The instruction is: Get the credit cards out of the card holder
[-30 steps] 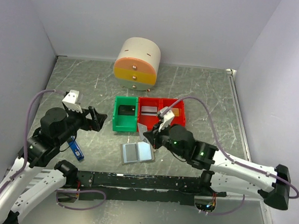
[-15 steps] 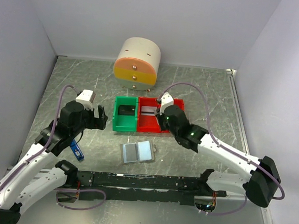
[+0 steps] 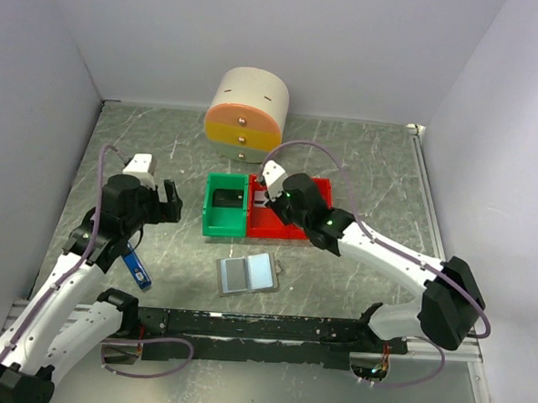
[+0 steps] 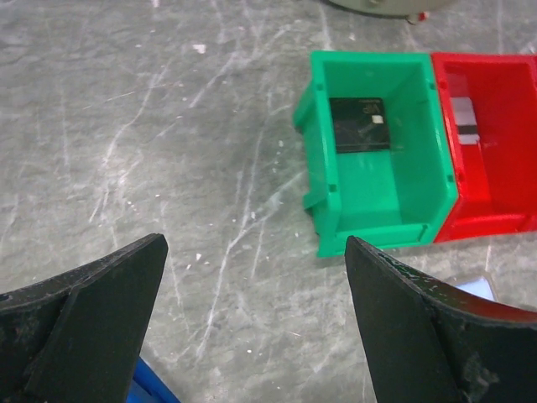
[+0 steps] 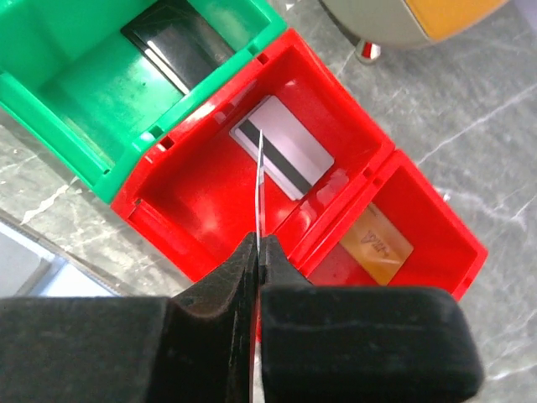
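Nearest the arm bases, the card holder [image 3: 247, 274] lies opened flat on the worktop [image 3: 363, 162], one half grey and the other pale blue. From above I cannot tell whether any card sits in its pockets. To its left, a blue stick [image 3: 135, 266] lies partly under the left arm. The left pincer [image 4: 253, 252] hangs above bare worktop just left of the green bin [image 4: 323, 168], its jaws spread wide with nothing between them. In the green bin a black card [image 4: 361, 124] lies flat on the floor toward the far end. The red bin [image 5: 210, 210] stands touching the green one on its right. The right pincer [image 5: 258, 252] is over the red bin's left compartment, its jaws pressed together on a thin card [image 5: 259, 180] that is seen edge-on, upright and pointing down into the compartment. Below it a silver card [image 5: 281, 155] with a dark stripe lies flat on that compartment's floor. In the next compartment to the right lies a gold card [image 5: 377, 243]. Farthest back, near the rear wall and apart from the bins, stands a drum [image 3: 247, 113] with a cream top and orange and green bands.
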Robot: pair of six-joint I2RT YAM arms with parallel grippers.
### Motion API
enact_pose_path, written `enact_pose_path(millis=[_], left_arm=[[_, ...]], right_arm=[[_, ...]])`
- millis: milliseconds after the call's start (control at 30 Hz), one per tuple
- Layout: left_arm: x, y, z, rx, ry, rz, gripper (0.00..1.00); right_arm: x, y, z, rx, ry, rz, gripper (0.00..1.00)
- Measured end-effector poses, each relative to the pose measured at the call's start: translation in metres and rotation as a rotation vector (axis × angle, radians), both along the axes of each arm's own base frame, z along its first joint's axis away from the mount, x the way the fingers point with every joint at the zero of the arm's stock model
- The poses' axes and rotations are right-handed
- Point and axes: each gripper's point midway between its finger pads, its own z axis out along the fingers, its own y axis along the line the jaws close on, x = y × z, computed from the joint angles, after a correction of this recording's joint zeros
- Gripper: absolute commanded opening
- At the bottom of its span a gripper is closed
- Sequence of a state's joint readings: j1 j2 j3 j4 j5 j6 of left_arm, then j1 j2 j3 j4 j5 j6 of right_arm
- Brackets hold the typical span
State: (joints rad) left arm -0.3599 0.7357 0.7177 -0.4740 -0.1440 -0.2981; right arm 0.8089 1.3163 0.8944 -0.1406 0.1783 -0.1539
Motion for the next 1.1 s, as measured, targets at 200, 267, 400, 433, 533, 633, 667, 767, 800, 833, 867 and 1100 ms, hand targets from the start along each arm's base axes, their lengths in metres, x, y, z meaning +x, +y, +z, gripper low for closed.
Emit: enact_pose_path(millis=[200, 267, 400, 433, 533, 633, 667, 767, 800, 833, 867, 1100], left_arm=[[0.007, 0.021, -0.006, -0.013, 0.025, 0.090, 0.99], [0.009, 0.023, -0.008, -0.009, 0.035, 0.102, 0.99], [0.010, 0.026, -0.009, -0.001, 0.037, 0.121, 0.99], [0.009, 0.026, -0.008, -0.002, 0.033, 0.122, 0.99], [0.008, 0.028, -0.002, -0.007, 0.007, 0.128, 0.99], [0.006, 0.029, 0.006, -0.015, -0.024, 0.131, 0.99], [0.006, 0.029, 0.008, -0.018, -0.031, 0.131, 0.99], [0.006, 0.030, 0.009, -0.017, -0.034, 0.133, 0.99], [0.007, 0.030, 0.008, -0.016, -0.032, 0.133, 0.99], [0.007, 0.030, 0.007, -0.015, -0.029, 0.133, 0.99], [0.007, 0.030, 0.007, -0.014, -0.026, 0.133, 0.99], [0.007, 0.030, 0.007, -0.010, -0.030, 0.135, 0.99]], right_arm=[[0.014, 0.014, -0.011, -0.112, -0.037, 0.104, 0.00], [0.019, 0.017, -0.019, -0.154, -0.036, 0.125, 0.00], [0.030, 0.022, -0.030, -0.228, -0.040, 0.155, 0.00], [0.032, 0.022, -0.031, -0.243, -0.047, 0.156, 0.00], [0.040, 0.021, -0.034, -0.283, -0.073, 0.151, 0.00], [0.046, 0.021, -0.039, -0.338, -0.108, 0.181, 0.00], [0.049, 0.021, -0.039, -0.354, -0.121, 0.187, 0.00], [0.056, 0.022, -0.047, -0.407, -0.150, 0.202, 0.00], [0.057, 0.021, -0.051, -0.427, -0.152, 0.207, 0.00], [0.059, 0.021, -0.057, -0.448, -0.152, 0.213, 0.00], [0.061, 0.020, -0.064, -0.472, -0.150, 0.220, 0.00], [0.072, 0.025, -0.084, -0.547, -0.159, 0.250, 0.01]])
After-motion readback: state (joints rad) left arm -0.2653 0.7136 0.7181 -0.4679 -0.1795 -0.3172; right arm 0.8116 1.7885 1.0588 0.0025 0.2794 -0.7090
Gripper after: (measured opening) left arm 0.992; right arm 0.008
